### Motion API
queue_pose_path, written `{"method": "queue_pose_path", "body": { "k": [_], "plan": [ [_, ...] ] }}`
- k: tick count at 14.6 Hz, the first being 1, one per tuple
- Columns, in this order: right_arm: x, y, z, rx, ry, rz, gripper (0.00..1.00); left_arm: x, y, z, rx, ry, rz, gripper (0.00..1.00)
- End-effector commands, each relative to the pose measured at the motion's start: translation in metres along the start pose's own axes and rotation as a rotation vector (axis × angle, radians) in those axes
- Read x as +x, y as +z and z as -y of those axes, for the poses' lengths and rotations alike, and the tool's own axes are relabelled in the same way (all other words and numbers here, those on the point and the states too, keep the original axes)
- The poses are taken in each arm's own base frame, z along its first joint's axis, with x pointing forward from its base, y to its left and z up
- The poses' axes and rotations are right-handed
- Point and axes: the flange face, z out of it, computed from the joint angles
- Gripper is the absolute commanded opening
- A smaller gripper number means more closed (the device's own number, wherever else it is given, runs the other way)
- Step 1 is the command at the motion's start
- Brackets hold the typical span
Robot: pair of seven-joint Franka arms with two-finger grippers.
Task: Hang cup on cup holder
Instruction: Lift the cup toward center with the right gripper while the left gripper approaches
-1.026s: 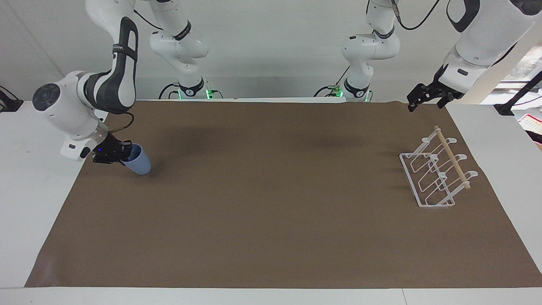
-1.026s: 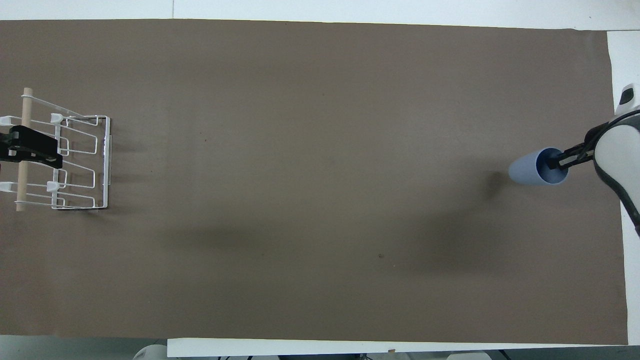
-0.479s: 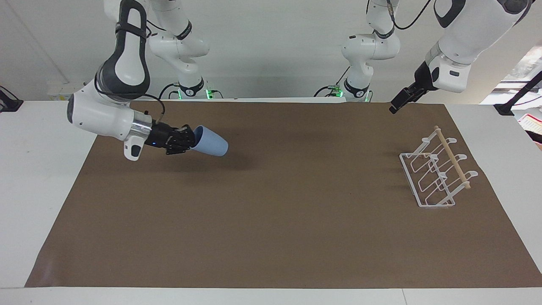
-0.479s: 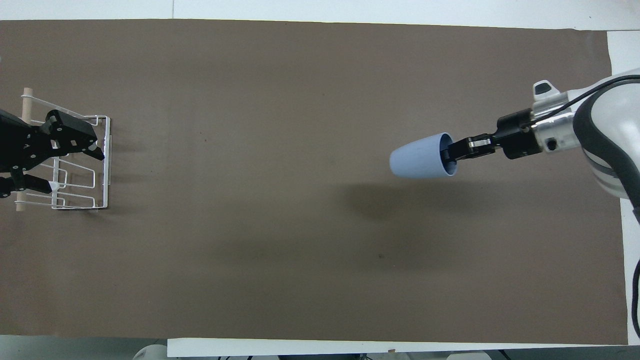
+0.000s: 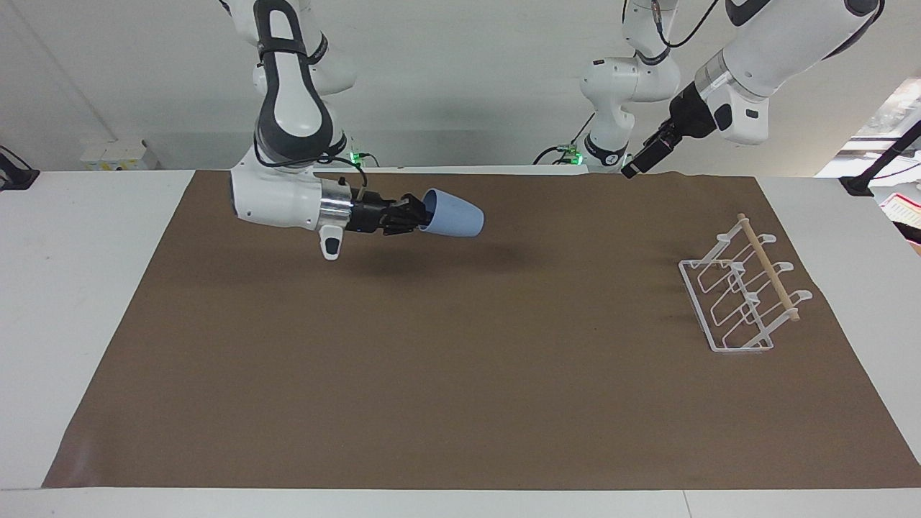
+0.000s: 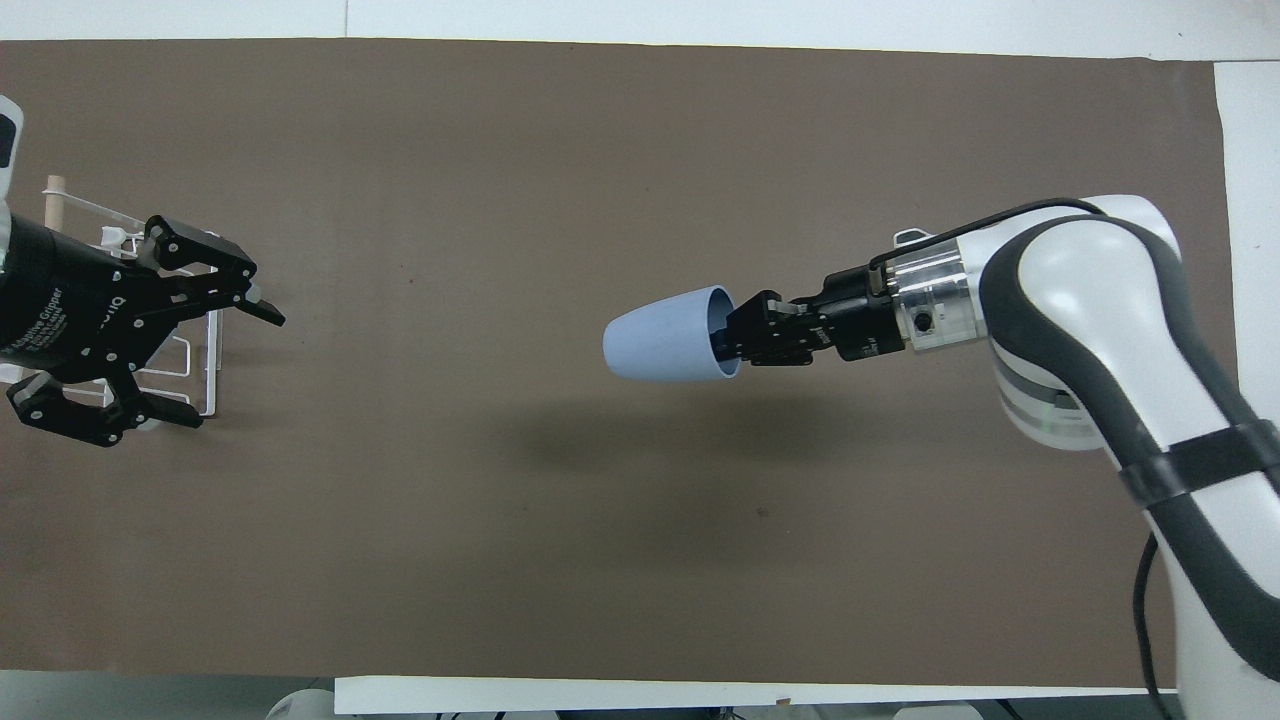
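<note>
The light-blue cup [image 5: 453, 216] hangs in the air on its side, base pointing toward the left arm's end of the table. My right gripper [image 5: 421, 216] is shut on the cup's rim, one finger inside the mouth. It holds the cup over the middle of the mat; the overhead view shows the cup [image 6: 660, 335] and the right gripper [image 6: 725, 340] too. The white wire cup holder [image 5: 741, 295] with its wooden dowel stands on the mat at the left arm's end. My left gripper [image 5: 629, 171] is open and empty, raised high. In the overhead view the left gripper [image 6: 232, 368] covers part of the cup holder [image 6: 55, 200].
A brown mat [image 5: 460, 374] covers most of the white table [image 5: 79, 288]. Nothing else stands on it. The cup's shadow lies on the mat under it.
My right arm has lifted the cup off the mat at its own end and carried it to over the middle. My left gripper has risen and turned toward the middle.
</note>
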Motion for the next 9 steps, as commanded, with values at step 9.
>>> {"method": "queue_pose_path", "body": {
  "k": [9],
  "plan": [
    [-0.051, 0.128, 0.046, 0.085, 0.125, -0.160, 0.02, -0.016, 0.044, 0.000, -0.129, -0.492, 0.097, 1.00]
  ]
}}
